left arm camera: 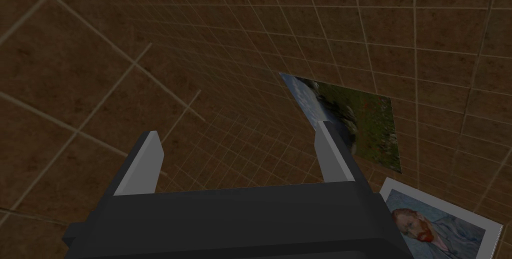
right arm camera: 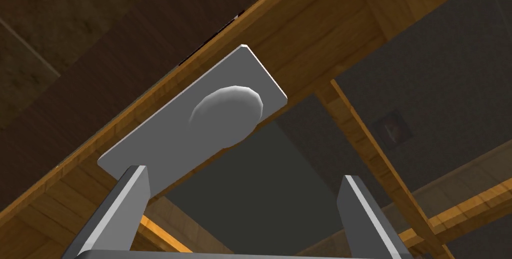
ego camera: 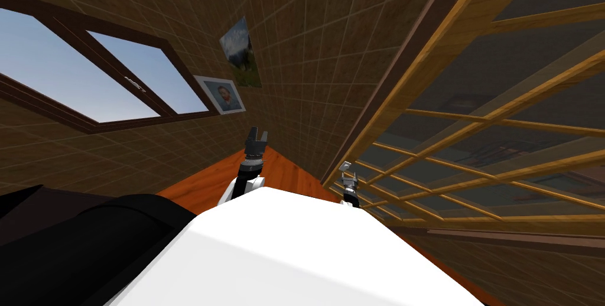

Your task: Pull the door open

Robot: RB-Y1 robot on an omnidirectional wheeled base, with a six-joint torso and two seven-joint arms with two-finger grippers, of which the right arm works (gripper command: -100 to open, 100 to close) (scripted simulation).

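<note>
Head view: the right gripper is at the edge of the wood-latticed glass door, and the left gripper is well apart from the door.
Left wrist view: its fingers are spread and hold nothing.
Right wrist view: its fingers are spread near the grey knob on the door's plate.

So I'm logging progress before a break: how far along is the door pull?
Done: the right tool is up at the glazed wooden door, open, facing the grey knob on its plate. In hand: lining up; the knob sits beyond the fingers, not between them. Still to do: grasp it and pull. The left tool is open, away from the door.
</note>
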